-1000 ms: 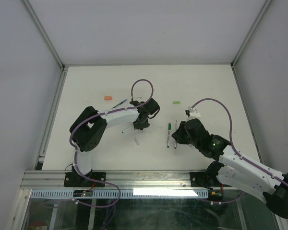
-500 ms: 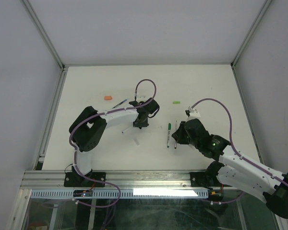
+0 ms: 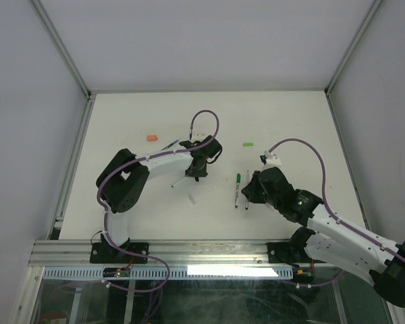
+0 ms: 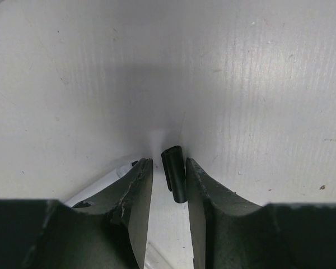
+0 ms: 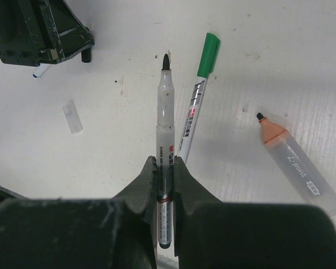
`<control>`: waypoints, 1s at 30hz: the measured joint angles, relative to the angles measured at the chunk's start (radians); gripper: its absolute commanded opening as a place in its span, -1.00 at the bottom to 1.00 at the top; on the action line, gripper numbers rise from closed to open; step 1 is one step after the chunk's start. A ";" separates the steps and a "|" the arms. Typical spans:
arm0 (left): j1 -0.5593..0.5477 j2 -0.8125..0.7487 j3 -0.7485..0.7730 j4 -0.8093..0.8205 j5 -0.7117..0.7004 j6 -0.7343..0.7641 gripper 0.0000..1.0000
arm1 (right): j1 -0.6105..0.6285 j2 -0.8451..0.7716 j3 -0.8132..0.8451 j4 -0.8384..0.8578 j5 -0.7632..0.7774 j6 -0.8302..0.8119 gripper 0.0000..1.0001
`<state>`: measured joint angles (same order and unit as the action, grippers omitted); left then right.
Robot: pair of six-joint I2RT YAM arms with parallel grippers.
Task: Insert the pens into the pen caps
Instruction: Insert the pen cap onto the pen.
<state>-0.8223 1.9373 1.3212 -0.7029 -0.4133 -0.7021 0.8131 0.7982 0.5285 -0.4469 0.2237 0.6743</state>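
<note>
The black pen cap (image 4: 174, 174) lies flat on the white table (image 3: 290, 115), right between the fingers of my left gripper (image 4: 168, 166). Those fingers stand a narrow way apart and straddle the cap. In the left wrist view a sliver of table shows between the cap and the finger on the left side of the picture, and the cap sits hard up against the other finger, so I don't read it as clamped. Part of a white pen barrel (image 4: 101, 188) pokes out from under the finger on the left side of that view.

My right gripper (image 5: 166, 162) is closed tight on an uncapped black-tipped marker (image 5: 165, 112) with a clear barrel. It grips the lower barrel, with the tip pointing away from the wrist. The marker's label carries dark and red print that I can't read.

Just beside it lies a pen with a green cap (image 5: 196, 106); its barrel print is too small to make out. Off to that pen's far side is the thicker clear pen with the orange tip (image 5: 297, 168), whose script looks like "L point", followed by a small dark box.

A short clear tube (image 5: 73, 116) lies on its own on the near side of my left gripper. Farther back on the table, an orange cap (image 3: 152, 138) and a light green cap (image 3: 248, 144) sit well apart.
</note>
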 measured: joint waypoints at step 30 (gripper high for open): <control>0.013 -0.039 -0.059 0.119 0.178 0.183 -0.66 | -0.001 0.024 -0.001 0.027 -0.021 0.008 -1.00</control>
<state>-0.8097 1.8988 1.2621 -0.5835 -0.2352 -0.5186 0.8120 0.8227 0.5278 -0.4202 0.2031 0.6827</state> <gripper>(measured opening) 0.165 0.083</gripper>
